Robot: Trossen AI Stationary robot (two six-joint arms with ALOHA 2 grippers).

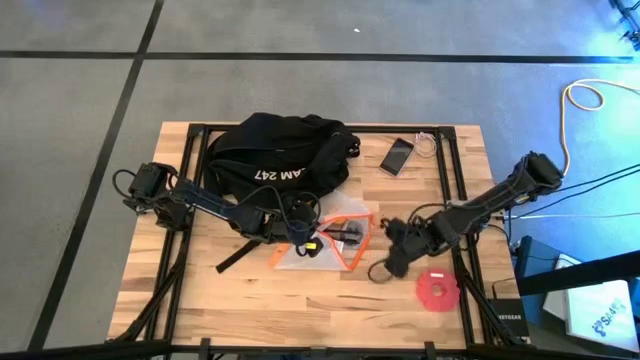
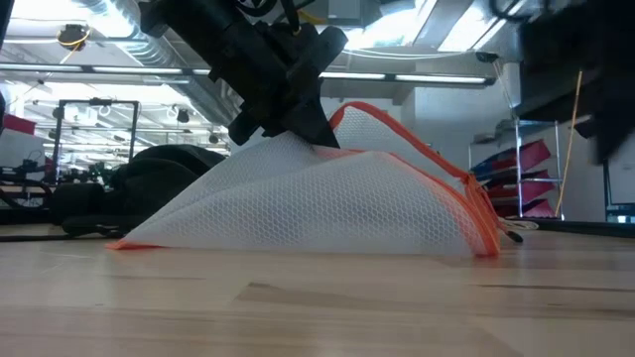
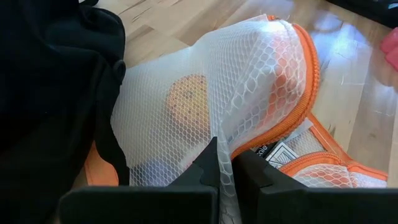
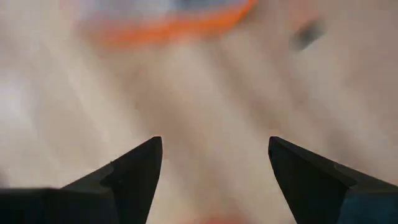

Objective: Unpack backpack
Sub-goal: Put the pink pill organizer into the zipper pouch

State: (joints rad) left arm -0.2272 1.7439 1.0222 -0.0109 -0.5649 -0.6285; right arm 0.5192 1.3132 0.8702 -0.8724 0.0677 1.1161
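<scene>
While left jaws pinch the mesh pouch before the backpack — right jaws apart, phone, pink disc nearby.

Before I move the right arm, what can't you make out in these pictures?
- Contents of the mesh pouch: the left wrist view shows an orange round shape through the netting, nothing identifiable.
- Inside of the backpack: high view shows only its closed outside.
- Right wrist view: table wood and an orange edge blurred beyond the open right gripper.
- Low view: the pouch hides the table behind it.
</scene>
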